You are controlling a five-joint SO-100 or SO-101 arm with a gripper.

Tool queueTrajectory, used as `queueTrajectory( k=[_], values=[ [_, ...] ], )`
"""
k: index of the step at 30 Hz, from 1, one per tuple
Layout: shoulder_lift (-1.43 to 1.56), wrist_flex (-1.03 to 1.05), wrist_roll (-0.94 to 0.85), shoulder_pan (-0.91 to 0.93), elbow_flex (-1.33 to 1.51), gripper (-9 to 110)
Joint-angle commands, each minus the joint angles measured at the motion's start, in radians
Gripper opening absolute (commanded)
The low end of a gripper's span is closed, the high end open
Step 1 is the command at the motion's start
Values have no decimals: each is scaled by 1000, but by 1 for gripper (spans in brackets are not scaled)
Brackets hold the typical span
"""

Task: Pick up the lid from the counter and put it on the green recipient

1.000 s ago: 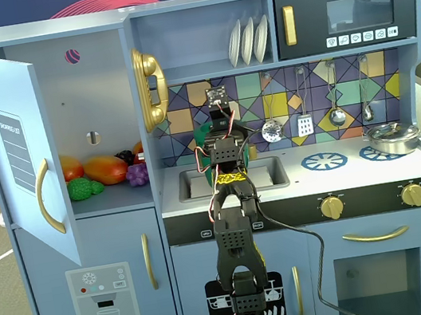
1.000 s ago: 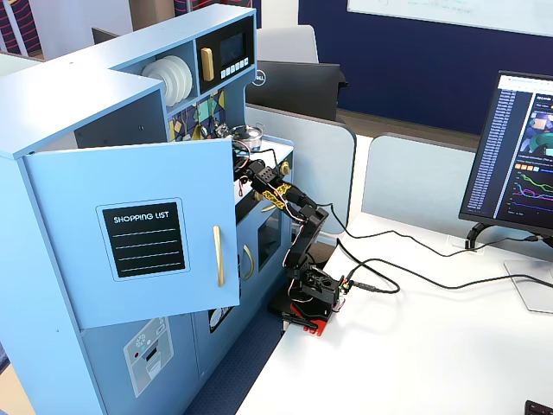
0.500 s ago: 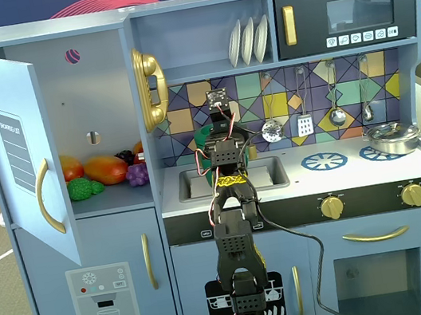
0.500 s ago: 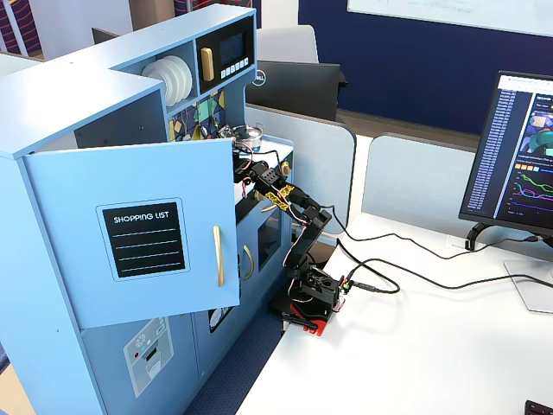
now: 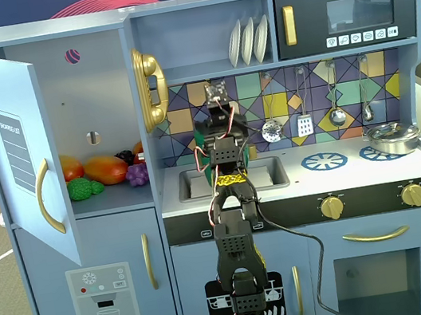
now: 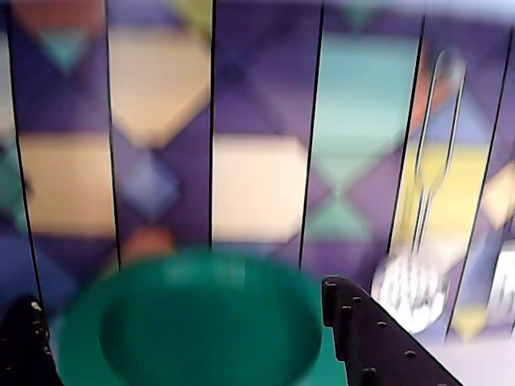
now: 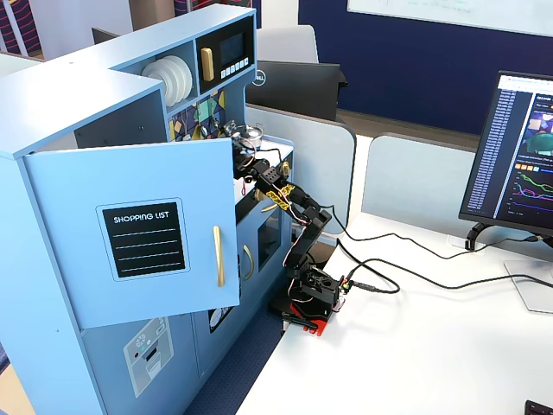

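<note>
In the wrist view a blurred round green recipient (image 6: 209,322) with a darker middle fills the lower centre. My gripper (image 6: 179,293) hangs just over it, open. Its black fingers (image 6: 362,330) stand wide apart at either side of the green rim, and nothing is gripped between them. The lid cannot be told apart from this green shape, and no knob shows in the blur. In a fixed view the gripper (image 5: 218,128) is raised in front of the tiled backsplash. A slice of the green recipient (image 5: 200,136) shows just left of the wrist, in the sink.
The sink (image 5: 265,171) lies below the arm. Blue burner rings (image 5: 323,160) and a silver pot (image 5: 391,137) sit to the right. Utensils (image 5: 304,121) hang on the backsplash close to the gripper. The open cupboard door (image 5: 19,149) and toy food (image 5: 103,170) are at left.
The wrist has lifted a little along the backsplash. The recipient stays in the same place in the sink.
</note>
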Motion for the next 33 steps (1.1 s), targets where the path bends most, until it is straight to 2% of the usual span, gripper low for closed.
queueTrajectory(
  k=[1,8,16,18,24,28,33],
  values=[
    [92,2,-31,-9,-132,39],
    [402,284,-15,28,-21,39],
    [821,528,75,75,468,28],
    [873,552,71,92,598,24],
    [968,592,-31,69,976,1],
    [992,595,8,57,1186,0],
    [985,644,138,-3,1345,0]
  ],
)
